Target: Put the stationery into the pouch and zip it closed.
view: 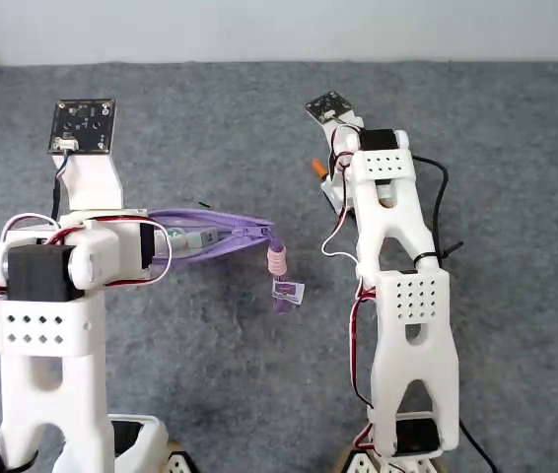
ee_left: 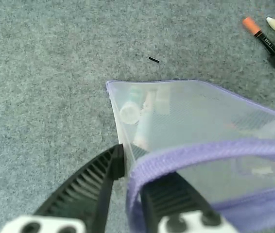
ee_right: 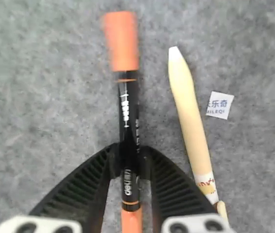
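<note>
Ribbed right claw [ee_right: 128,153] tight around orange-capped marker [ee_right: 126,104], left claw [ee_left: 132,169] tight on translucent pouch [ee_left: 196,116]

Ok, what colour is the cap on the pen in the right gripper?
The cap is orange, best seen in the right wrist view.

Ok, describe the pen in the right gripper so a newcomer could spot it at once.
On the grey mat, look at the far end of the right arm, where two pens sit side by side. The right gripper is shut on the black marker with an orange cap; its neighbour, the cream pen, is pale and tapered.
</note>
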Robot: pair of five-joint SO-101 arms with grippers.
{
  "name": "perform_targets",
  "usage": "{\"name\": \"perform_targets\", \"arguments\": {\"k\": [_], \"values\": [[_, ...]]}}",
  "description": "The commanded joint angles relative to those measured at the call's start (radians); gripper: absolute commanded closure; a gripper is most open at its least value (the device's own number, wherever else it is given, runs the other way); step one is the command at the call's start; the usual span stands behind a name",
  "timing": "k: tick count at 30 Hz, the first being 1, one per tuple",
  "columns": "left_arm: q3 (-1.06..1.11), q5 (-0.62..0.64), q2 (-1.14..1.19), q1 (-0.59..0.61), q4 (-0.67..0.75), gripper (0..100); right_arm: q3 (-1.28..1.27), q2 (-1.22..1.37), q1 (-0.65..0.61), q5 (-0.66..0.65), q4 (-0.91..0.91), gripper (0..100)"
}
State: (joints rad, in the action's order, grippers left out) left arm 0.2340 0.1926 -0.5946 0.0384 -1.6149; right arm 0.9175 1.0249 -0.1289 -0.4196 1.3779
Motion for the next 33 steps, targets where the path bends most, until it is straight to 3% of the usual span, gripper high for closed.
{"name": "perform_targets", "arguments": {"k": [1,7,17,21,33], "values": [[-0.035,0.009,-0.008,0.000,0.021,99,0.011,-0.022,-0.008,0.002,0.021,98.3],[-0.035,0.009,-0.003,0.000,0.026,99,0.012,-0.068,-0.016,0.038,0.120,99.1],[-0.035,0.011,-0.003,0.000,0.026,99,0.011,-0.364,-0.031,0.163,0.412,99.1],[-0.035,0.011,-0.002,0.000,0.026,99,-0.005,-0.506,-0.036,0.193,0.420,99.1],[-0.035,0.011,-0.002,-0.003,0.026,99,-0.651,-1.216,-0.104,0.241,0.415,99.1]]}}
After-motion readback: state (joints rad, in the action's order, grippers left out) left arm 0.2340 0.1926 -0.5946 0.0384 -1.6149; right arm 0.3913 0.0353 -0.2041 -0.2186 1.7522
